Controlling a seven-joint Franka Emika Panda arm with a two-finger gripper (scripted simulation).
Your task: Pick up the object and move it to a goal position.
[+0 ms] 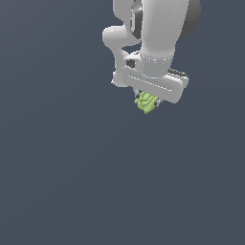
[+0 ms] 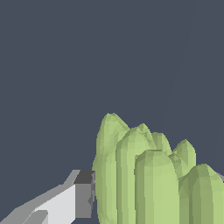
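The object [image 1: 146, 103] is a small light-green, lumpy, ridged thing hanging just under the white hand in the exterior view. My gripper [image 1: 147, 101] is shut on it, with the fingers mostly hidden behind the hand and the green lumps. In the wrist view the object [image 2: 144, 175] fills much of the picture as several rounded green ridges, and one grey finger [image 2: 83, 199] presses against its side. The other finger is hidden behind the object. No goal marker shows in either view.
The white arm [image 1: 153, 28] comes down from the exterior view's upper edge. Behind everything is a plain dark grey-blue ground [image 1: 57, 167] with no other objects or edges showing.
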